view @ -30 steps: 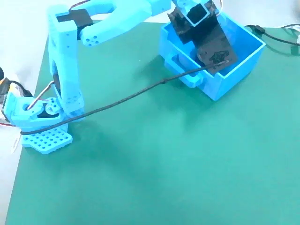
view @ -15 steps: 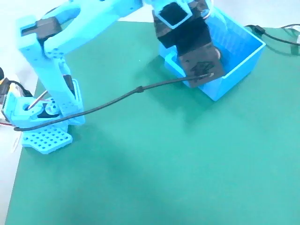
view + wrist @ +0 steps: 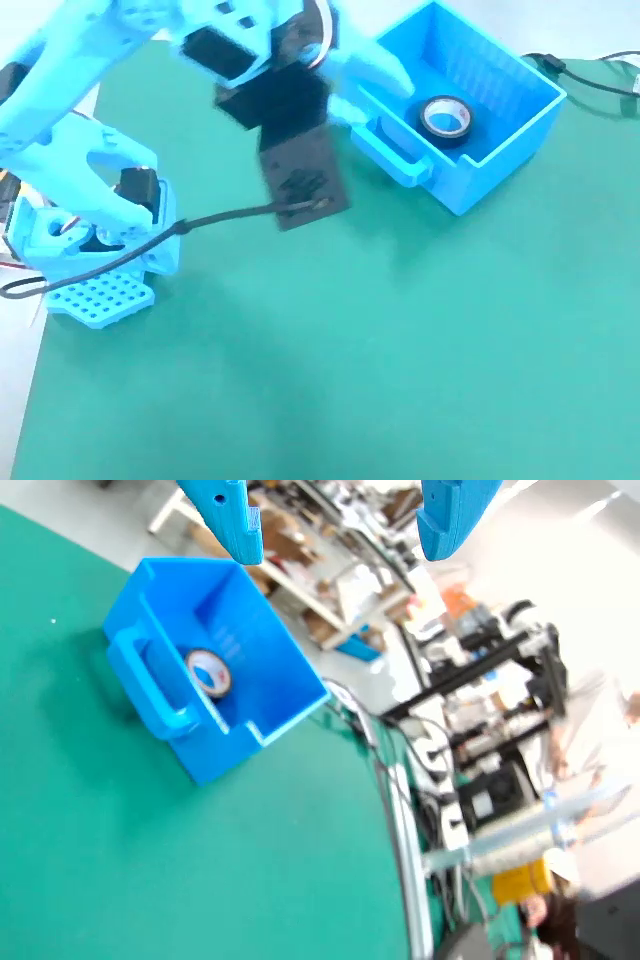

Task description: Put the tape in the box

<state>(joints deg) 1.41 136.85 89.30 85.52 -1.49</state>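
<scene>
The tape (image 3: 445,117) lies flat inside the box (image 3: 505,135), so the job looks done. The end effector (image 3: 340,525) hangs partly open and empty, apart from the box. Its trailing cable (image 3: 200,225) could snag the handle (image 3: 390,160) and drag the box across the surface (image 3: 400,350).

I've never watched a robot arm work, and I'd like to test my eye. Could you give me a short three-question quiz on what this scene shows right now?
1. True or false: the tape lies inside the box.
2. The gripper in the wrist view is: A) shut on the tape, B) open and empty, C) hidden.
3. In the fixed view, which side of the box carries the loop handle: the side toward the arm or away from it?

Key: 1 true; 2 B; 3 toward the arm.
</scene>
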